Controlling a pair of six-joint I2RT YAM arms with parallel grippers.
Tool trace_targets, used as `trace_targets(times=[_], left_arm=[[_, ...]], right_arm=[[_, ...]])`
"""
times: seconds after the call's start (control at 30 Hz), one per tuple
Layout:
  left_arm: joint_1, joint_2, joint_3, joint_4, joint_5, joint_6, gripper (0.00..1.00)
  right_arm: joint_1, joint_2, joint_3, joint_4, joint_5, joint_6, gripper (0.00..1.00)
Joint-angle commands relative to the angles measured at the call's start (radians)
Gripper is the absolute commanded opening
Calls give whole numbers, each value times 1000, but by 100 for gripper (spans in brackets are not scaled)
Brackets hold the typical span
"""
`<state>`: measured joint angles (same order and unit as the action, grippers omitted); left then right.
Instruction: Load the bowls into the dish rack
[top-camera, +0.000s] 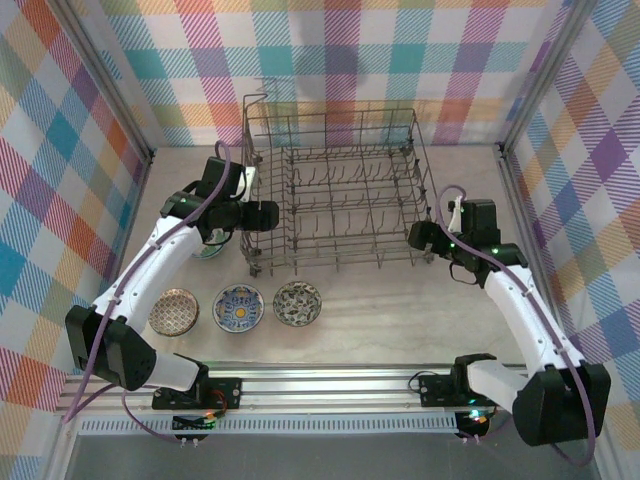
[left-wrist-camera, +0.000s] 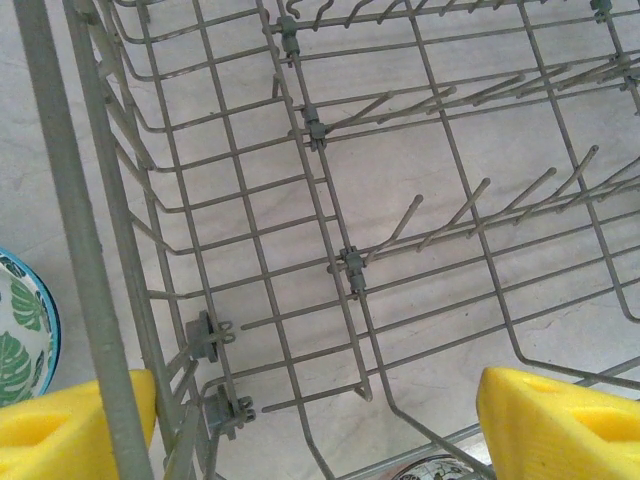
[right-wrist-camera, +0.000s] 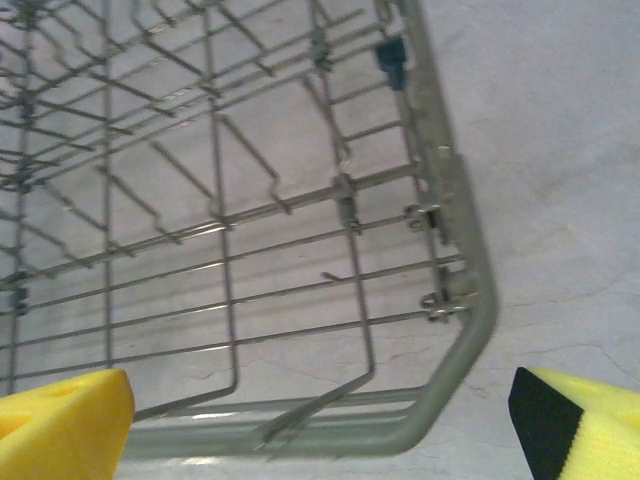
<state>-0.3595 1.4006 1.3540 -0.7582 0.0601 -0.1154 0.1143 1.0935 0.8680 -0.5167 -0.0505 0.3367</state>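
The tan bowl (top-camera: 174, 310), blue bowl (top-camera: 238, 306) and grey bowl (top-camera: 298, 302) sit upright in a row on the bench (top-camera: 400, 320), near its front edge and just in front of the rack's (top-camera: 335, 200) left half. The green bowl (left-wrist-camera: 20, 340), painted with leaves, lies on the bench just outside the rack's left wall, under the left arm. The rack stands at the middle back of the bench, its tines upright.

The left end effector (top-camera: 262, 215) hovers over the rack's front left corner, jaws wide. In the left wrist view its yellow pads (left-wrist-camera: 70, 425) stand far apart, and the rack's rim wire crosses in front of the left one. The right end effector (top-camera: 420, 237) hangs at the front right corner, also wide, with that corner between its pads (right-wrist-camera: 60, 420).
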Motion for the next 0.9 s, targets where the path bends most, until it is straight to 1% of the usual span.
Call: trace_targets(times=[0.0, 0.13, 0.23, 0.37, 0.43, 0.57, 0.7, 0.87], left_arm=[[-28, -12, -21, -12, 68, 1, 82], [-31, -15, -19, -14, 66, 2, 82], [-33, -15, -20, -11, 63, 2, 82], [-49, -1, -16, -1, 55, -7, 82], [-62, 13, -12, 8, 49, -13, 82], [-92, 50, 11, 13, 44, -15, 82], [-128, 68, 17, 25, 29, -19, 82], [-153, 97, 29, 39, 31, -26, 82]], right_arm=[[-31, 31, 34, 12, 56, 4, 96], [-55, 89, 53, -7, 107, -8, 93], [-70, 99, 43, -2, 127, 7, 91], [-77, 83, 29, -7, 191, 7, 85], [-78, 80, 26, -30, 245, 2, 81], [-89, 40, -17, -40, 298, 6, 74], [-119, -12, -57, -45, 324, 9, 73], [-179, -57, -81, -43, 320, 9, 71]])
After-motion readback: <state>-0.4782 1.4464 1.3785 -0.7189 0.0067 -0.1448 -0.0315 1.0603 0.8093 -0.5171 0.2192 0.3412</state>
